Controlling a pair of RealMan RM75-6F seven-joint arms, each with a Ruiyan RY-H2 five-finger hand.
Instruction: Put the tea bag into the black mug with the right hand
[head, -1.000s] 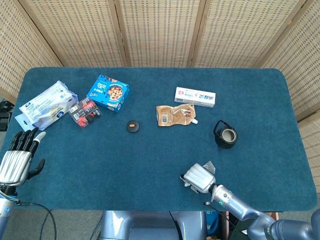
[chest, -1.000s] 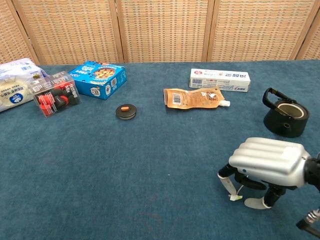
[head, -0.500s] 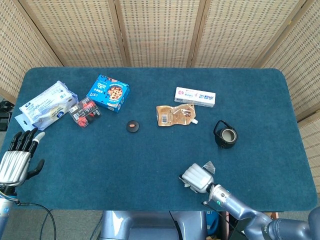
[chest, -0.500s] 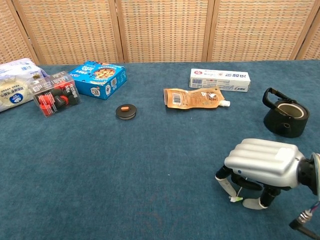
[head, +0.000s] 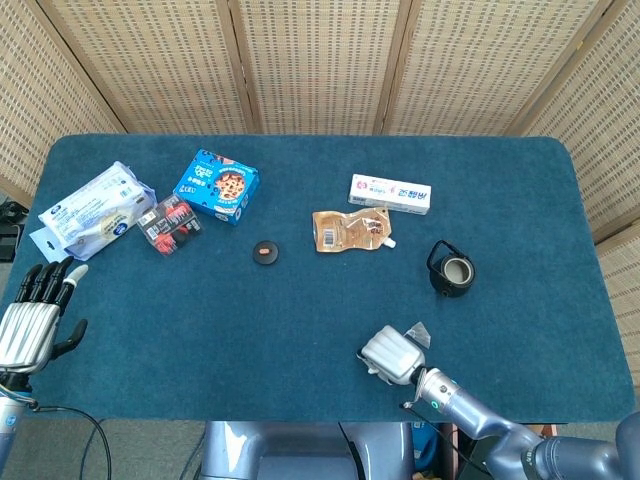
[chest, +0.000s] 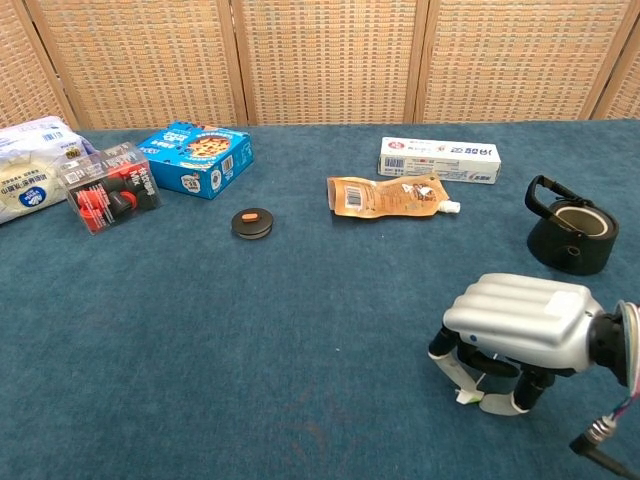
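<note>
Woven cane screens stand behind our blue felt tabletop (head: 300, 330). Our right hand (chest: 517, 333) is planted knuckles-up near the front edge, its fingers (chest: 443, 355) curled down so the tips meet the cloth around the tea bag (chest: 468, 397), a small pale scrap with a greenish tag beneath the palm. We judge the fingers are closing on it to pinch it off the felt, though the palm hides whether they have firm hold of it yet. In the head view a bit of pale paper (head: 417, 333) pokes out just beside the hand.

The black mug (chest: 571, 236) stands upright, mouth open, further back and to the hand's right, well apart from it, which leaves it free to take a drop from above.

Beyond lie an orange spouted pouch (chest: 385, 195), a white toothpaste box (chest: 439, 158) whose print is too small to read, a black round lid with an orange spot (chest: 252, 221), a blue snack box (chest: 196, 158), a clear pack with red pieces (chest: 107, 186) and a white wipes packet (chest: 28, 181). Our left hand (head: 32, 318) rests idle at the far left edge, fingers straight and holding nothing
</note>
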